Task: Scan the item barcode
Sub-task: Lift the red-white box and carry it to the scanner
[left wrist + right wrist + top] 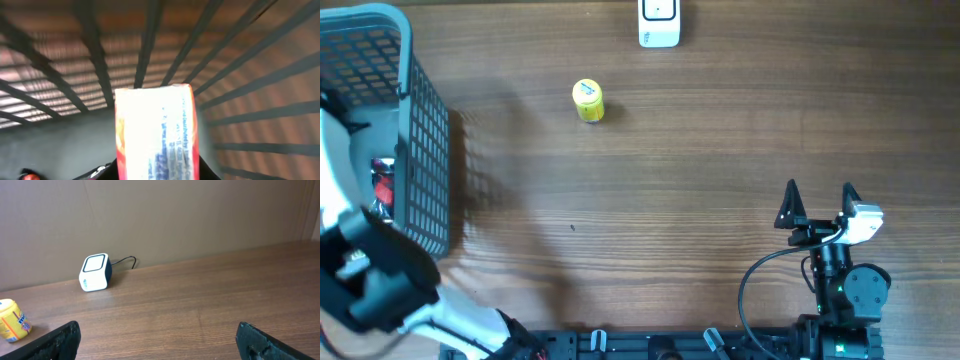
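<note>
Landmark: the wire basket [425, 150] at the table's left end; you read every place below from it.
Item: a flat packet [155, 130], white face with blue print and red edges, held in the air by the left gripper at the basket, close to its mesh wall.
Left gripper [157, 172]: at the basket, clamped on the packet's lower end as far as the wrist view shows; its fingertips are hidden behind the packet.
Right gripper [818, 205]: well away from the basket, to the right, jaws wide apart and empty.
Barcode scanner [659, 22]: well right of the basket, at the table's far edge.
Yellow can [588, 101]: between the basket and the scanner.
Handling, judged: you have a light, thin, pliable pack, probably slick film; it may flex or slip.
Hold, judged: keep your grip on one end, leaving the printed face clear for the scanner.
</note>
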Robot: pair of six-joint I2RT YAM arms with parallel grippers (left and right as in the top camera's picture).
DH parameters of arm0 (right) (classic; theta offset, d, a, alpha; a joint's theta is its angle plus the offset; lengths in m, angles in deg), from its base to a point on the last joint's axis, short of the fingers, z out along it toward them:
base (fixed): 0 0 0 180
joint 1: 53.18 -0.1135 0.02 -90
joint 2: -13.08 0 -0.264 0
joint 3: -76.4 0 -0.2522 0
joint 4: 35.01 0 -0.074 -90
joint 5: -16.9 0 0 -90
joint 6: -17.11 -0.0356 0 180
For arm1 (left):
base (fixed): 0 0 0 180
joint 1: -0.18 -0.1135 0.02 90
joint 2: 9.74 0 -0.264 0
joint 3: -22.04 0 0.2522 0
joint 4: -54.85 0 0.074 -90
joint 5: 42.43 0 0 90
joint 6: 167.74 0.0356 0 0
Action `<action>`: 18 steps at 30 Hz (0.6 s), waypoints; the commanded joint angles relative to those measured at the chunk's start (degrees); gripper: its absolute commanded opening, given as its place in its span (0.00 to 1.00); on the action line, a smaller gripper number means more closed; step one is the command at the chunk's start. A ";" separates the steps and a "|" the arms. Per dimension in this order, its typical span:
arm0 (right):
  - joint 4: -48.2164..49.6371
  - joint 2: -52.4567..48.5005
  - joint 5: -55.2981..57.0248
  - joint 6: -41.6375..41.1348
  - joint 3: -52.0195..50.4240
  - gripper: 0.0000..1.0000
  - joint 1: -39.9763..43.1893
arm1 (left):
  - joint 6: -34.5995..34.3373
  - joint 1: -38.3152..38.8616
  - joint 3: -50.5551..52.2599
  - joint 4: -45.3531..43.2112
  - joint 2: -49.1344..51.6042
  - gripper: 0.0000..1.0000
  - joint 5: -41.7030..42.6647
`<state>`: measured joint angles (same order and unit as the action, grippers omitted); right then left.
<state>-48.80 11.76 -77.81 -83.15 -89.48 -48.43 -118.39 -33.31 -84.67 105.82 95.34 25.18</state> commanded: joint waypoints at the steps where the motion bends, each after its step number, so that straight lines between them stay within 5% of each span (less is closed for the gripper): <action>1: 0.20 -0.09 0.00 -0.39 -0.07 1.00 -0.28 | -0.52 0.00 0.04 1.09 -8.09 0.22 0.87; 11: 0.20 -0.09 0.00 -0.39 -0.07 1.00 -0.28 | -0.52 5.25 0.04 3.28 -25.38 0.22 2.71; 18: 0.20 -0.09 0.00 -0.39 -0.07 1.00 -0.31 | -0.52 15.80 0.04 3.89 -34.18 0.24 5.14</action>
<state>-48.80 11.76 -77.81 -83.15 -89.48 -48.43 -118.60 -22.43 -84.67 109.34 64.35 27.80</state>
